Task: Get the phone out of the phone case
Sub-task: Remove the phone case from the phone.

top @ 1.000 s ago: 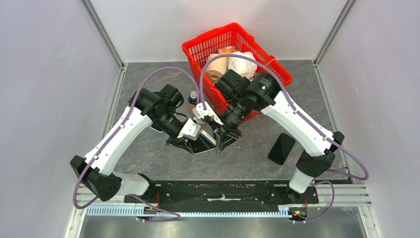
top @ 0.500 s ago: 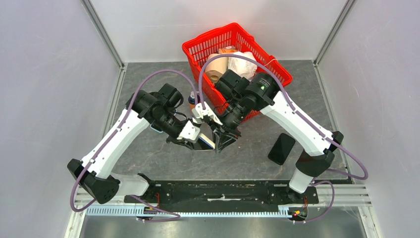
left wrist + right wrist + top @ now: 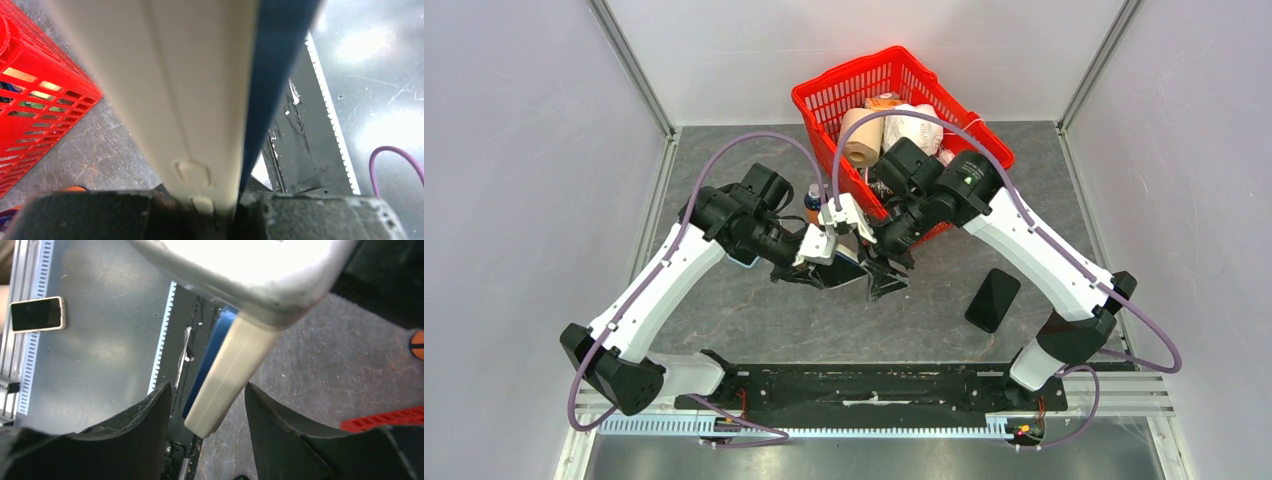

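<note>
Gripping the phone case point(image 3: 190, 100) by one end, the left end effector point(image 3: 215, 212) is clenched on it, a dark finger point(image 3: 75, 217) on either side at the bottom of the left wrist frame. The case is cream-coloured with a moulded button bump on its side wall. A blue slab lies flush against its right face and looks to be the phone point(image 3: 275, 75), though this close I cannot tell how far it sits inside the case.

In the top view the pair is held above the grey marbled tabletop point(image 3: 754, 320) near the middle of the frame, just below the red basket point(image 3: 824, 100), with both arms meeting there.

The right end effector point(image 3: 206, 395) is released. Its two black fingers point(image 3: 135, 425) stand apart on either side of the case's free end, with a gap showing on each side and no contact visible. The blue edge faces the left of that frame and the cream wall the right.

A toilet roll point(image 3: 861, 137) and a white wrapped bundle point(image 3: 914, 125) sit in the basket. A small bottle with an orange body point(image 3: 813, 198) stands just left of the basket. A black handset point(image 3: 992, 299) lies flat on the tabletop at centre right, well apart from the end effectors. Another handset with a pale rim point(image 3: 37, 313) lies on grey metal at the upper left of the right wrist frame.
</note>
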`<state>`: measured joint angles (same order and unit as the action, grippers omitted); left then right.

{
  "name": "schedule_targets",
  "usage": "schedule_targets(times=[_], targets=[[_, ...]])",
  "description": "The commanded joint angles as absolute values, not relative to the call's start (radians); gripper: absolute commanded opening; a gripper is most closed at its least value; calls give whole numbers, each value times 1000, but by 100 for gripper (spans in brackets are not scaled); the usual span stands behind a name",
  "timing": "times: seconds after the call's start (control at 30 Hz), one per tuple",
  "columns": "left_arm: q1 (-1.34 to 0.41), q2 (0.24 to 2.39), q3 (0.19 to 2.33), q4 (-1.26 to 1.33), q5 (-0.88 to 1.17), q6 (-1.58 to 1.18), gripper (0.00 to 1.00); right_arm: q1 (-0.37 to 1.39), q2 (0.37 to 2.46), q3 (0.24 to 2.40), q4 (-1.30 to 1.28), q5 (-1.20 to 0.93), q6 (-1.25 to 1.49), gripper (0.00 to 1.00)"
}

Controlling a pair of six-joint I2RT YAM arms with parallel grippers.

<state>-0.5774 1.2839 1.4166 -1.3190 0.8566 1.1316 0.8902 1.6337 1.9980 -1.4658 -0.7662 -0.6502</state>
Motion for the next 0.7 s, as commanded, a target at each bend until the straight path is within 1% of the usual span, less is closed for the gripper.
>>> schedule_targets(times=[0.0, 0.13, 0.23, 0.37, 0.47, 0.6, 0.67], targets=[[-568, 1219, 1425, -1175, 999, 997, 2, 866, 1613, 1991, -1408, -681, -548, 59], [-566, 1204, 1407, -1161, 1003, 968, 2, 847, 1616, 1993, -1399, -687, -541, 44], [-565, 1194, 1394, -1159, 1011, 962, 2, 840, 1613, 1985, -1396, -697, -542, 29], [-560, 1181, 1377, -1180, 1043, 998, 2, 835, 1604, 1983, -1403, -715, -566, 0], [-561, 1181, 1371, -1232, 1063, 1087, 2, 834, 1598, 1987, -1435, -767, -620, 0], [-561, 1187, 1379, -1319, 1033, 1235, 2, 834, 1626, 2022, -1508, -853, -686, 0], [-562, 1191, 1388, -1376, 1028, 1353, 2, 835, 1646, 2042, -1545, -896, -716, 0]])
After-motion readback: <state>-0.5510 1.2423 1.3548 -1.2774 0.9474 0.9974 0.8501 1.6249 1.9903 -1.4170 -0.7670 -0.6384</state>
